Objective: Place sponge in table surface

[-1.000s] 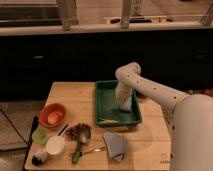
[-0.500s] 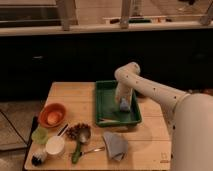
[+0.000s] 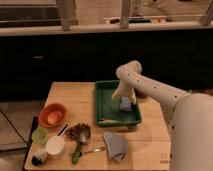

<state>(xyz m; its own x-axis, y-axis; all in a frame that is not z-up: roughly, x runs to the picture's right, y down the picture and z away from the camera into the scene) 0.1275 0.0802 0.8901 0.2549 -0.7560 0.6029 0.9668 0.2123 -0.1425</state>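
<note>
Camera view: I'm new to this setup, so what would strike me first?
The white arm arches over the green tray, its hand low over the tray's right side, at a small blue-grey sponge. An orange bowl sits front left; a grey-blue cloth lies before the tray.

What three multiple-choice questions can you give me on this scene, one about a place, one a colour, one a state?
1. Where is the tool? A at the floor; B over the green tray; C by the window.
2. What colour is the bowl at left? A orange; B purple; C white.
3. Is the sponge on the table surface? A yes, front edge; B yes, left edge; C no, it is at the tray.
Answers: B, the arm reaches down to the tray; A, its inside looks orange; C, the sponge shows against green under the tool.
</note>
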